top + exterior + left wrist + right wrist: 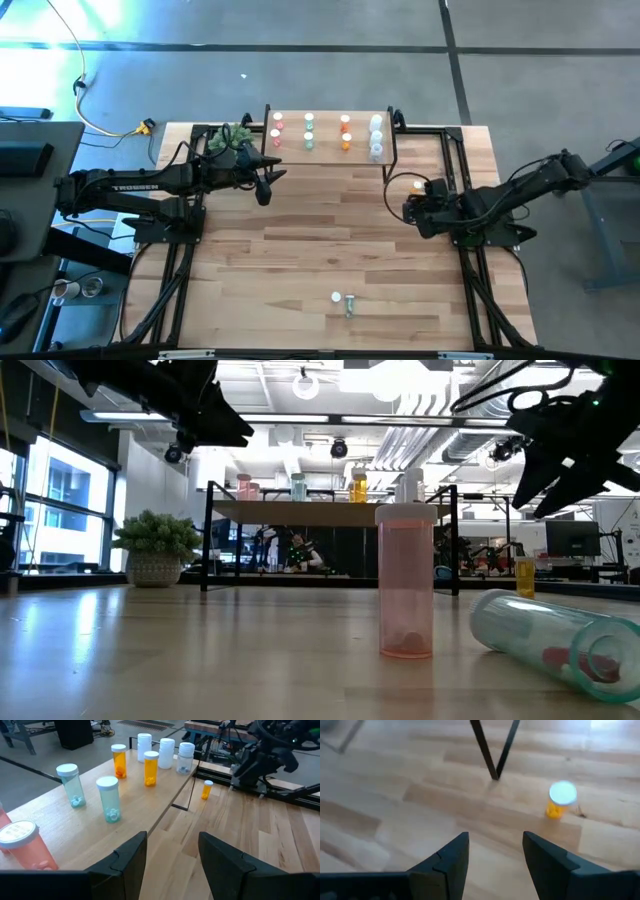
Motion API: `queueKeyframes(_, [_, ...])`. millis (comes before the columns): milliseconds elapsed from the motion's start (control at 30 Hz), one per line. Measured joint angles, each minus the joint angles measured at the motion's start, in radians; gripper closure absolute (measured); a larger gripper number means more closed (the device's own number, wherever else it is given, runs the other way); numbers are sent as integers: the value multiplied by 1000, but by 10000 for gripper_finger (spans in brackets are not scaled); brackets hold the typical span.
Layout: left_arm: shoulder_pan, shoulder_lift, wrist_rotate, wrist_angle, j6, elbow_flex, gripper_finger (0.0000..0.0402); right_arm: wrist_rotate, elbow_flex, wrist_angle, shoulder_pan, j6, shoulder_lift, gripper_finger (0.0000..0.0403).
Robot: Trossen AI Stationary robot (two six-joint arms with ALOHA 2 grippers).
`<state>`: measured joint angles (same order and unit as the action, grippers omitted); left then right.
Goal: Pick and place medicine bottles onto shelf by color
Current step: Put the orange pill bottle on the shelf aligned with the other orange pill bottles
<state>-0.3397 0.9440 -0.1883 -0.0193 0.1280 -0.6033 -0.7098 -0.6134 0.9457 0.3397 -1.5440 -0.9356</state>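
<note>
The shelf [330,136] stands at the table's far edge, with pink, green, orange [150,768] and white [166,753] medicine bottles upright in rows on its top. My left gripper [172,851] hovers open and empty just off the shelf's near left corner. One orange bottle [560,800] stands on its base on the table by the shelf's right legs. My right gripper [495,847] is open above the table a little short of that bottle. Close to the near edge a pink bottle [405,582] stands upright and a green one [560,638] lies on its side.
A potted plant [230,140] sits left of the shelf, close to my left arm. The shelf's thin black legs [492,750] stand just left of the orange bottle. Black frame rails [465,180] run along both sides of the slatted tabletop.
</note>
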Motion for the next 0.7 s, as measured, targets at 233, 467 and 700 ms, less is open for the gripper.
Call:
queueKeyframes(233, [0,0,0,0,0,0,232,-65,80,-92,29,-108,0,226])
queueKeyframes(467, [0,0,-1,0,0,0,232,-56,127,-190,57,-97,-1,226])
queueKeyframes(700, [0,0,-2,0,0,0,232,-74,185,-244,112,-182,-17,226])
